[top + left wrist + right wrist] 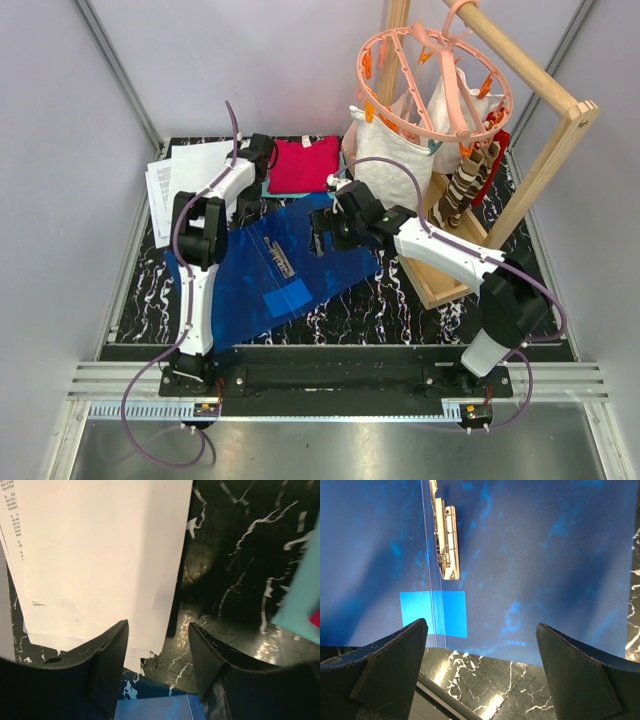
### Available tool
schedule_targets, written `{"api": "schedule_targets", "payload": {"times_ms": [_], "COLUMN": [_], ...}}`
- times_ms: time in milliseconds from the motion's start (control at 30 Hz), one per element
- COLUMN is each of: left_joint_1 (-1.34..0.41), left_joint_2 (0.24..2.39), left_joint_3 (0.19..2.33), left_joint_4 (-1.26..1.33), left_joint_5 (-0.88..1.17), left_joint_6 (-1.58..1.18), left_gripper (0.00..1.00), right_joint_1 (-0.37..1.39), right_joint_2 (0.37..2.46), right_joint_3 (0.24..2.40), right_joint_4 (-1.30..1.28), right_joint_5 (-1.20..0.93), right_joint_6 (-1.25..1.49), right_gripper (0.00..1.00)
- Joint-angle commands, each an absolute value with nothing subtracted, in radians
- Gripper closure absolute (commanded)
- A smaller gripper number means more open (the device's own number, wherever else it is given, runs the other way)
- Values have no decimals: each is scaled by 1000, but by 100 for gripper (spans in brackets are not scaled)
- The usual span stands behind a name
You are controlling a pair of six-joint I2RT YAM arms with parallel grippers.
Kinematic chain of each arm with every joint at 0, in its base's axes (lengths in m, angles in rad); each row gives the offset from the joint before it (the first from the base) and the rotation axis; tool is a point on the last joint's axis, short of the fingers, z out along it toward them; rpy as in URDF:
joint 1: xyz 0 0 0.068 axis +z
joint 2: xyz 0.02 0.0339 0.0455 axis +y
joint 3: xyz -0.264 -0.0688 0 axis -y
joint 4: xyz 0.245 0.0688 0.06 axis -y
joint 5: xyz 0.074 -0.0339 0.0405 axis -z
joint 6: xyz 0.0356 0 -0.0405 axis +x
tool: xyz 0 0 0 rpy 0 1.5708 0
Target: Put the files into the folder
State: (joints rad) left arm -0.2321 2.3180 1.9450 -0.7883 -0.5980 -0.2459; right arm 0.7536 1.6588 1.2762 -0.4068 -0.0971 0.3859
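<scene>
The files (185, 178) are a stack of white printed sheets at the back left of the table. In the left wrist view the files (100, 555) fill the upper left. The blue folder (270, 270) lies flat mid-table with its metal clip (280, 258) on top. My left gripper (256, 152) is open and empty just beyond the folder's far corner (155, 710), at the files' right edge (158, 625). My right gripper (322, 235) is open and empty above the folder (530, 555); it shows in the right wrist view (481, 625) with the clip (445, 535) ahead.
Folded red cloth (303, 165) on teal cloth (305, 595) lies behind the folder. A white cloth bag (395, 160), a pink peg hanger (435, 80) and a wooden rack (540, 160) stand at the back right. A light blue patch (434, 612) marks the folder.
</scene>
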Motion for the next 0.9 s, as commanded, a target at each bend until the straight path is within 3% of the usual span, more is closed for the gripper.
{"api": "schedule_targets", "payload": {"times_ms": [0,100,367,633,867], "left_joint_1": [-230,-230,-229,-229,-227], "left_joint_2": [2339,2350,2350,2358,2375], "left_joint_3": [1971,1947,1942,1942,1936], "left_joint_4": [-793,-784,-776,-788,-796], "left_joint_5": [-704,-698,-683,-660,-653], "left_joint_6": [-201,-195,-180,-156,-153], "left_gripper": [46,48,63,52,70], "right_joint_1": [739,735,736,736,736], "right_joint_2": [1595,1589,1600,1589,1574], "right_joint_3": [1250,1236,1226,1224,1212], "right_joint_4": [-348,-342,-328,-322,-311], "right_joint_5": [-103,-103,-135,-137,-138], "right_joint_6": [382,385,406,420,430], "right_gripper": [1,1,1,1,1]}}
